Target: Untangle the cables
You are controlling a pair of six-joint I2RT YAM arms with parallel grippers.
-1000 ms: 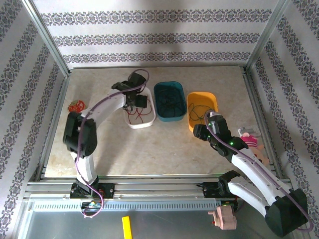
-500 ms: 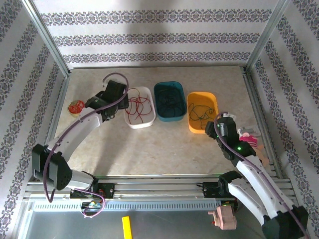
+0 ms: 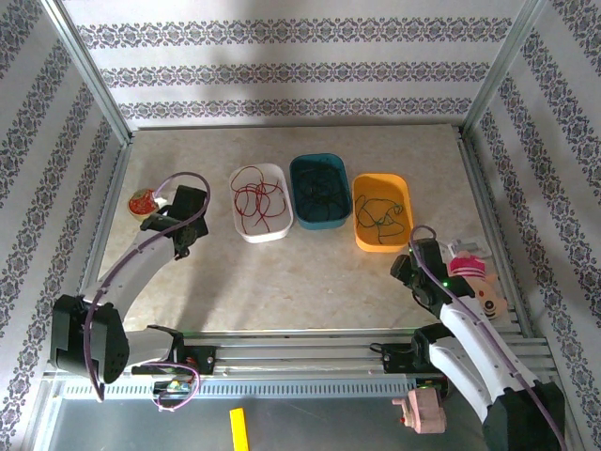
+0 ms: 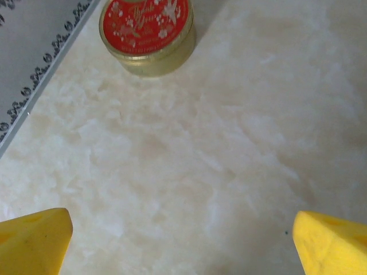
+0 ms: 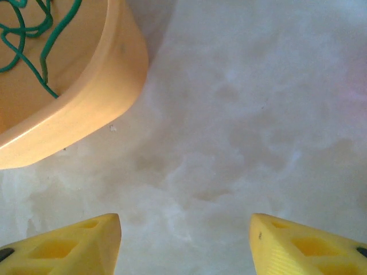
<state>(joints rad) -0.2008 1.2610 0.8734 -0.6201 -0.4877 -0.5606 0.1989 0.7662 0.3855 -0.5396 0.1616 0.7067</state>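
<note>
A: Red cable [image 3: 258, 200] in white tray [image 3: 263, 238], black cable [image 3: 319, 193] in teal tray [image 3: 319, 226], green cable [image 3: 377, 212] in orange tray [image 3: 376, 246] (one each).
B: Step?
A: Likely finished. Left gripper [image 4: 183, 240] spread wide near red tin [image 4: 146, 26], right gripper [image 5: 186, 240] part open beside orange tray, both empty.
B: Next: probably just parking.

Smooth, marble-patterned counter [image 4: 229, 143], faint sheen. Smooth plastic, slightly glossy: white tray [image 3: 263, 238], teal tray [image 3: 319, 226], orange tray [image 5: 97, 86]. Smooth-coated green cable [image 5: 23, 40]. Small tin [image 4: 146, 23], glossy red printed lid. Matt yellow plastic on left pincer [image 4: 183, 246] and right pincer [image 5: 183, 240]. Brushed metal frame rail [image 3: 89, 70].
</note>
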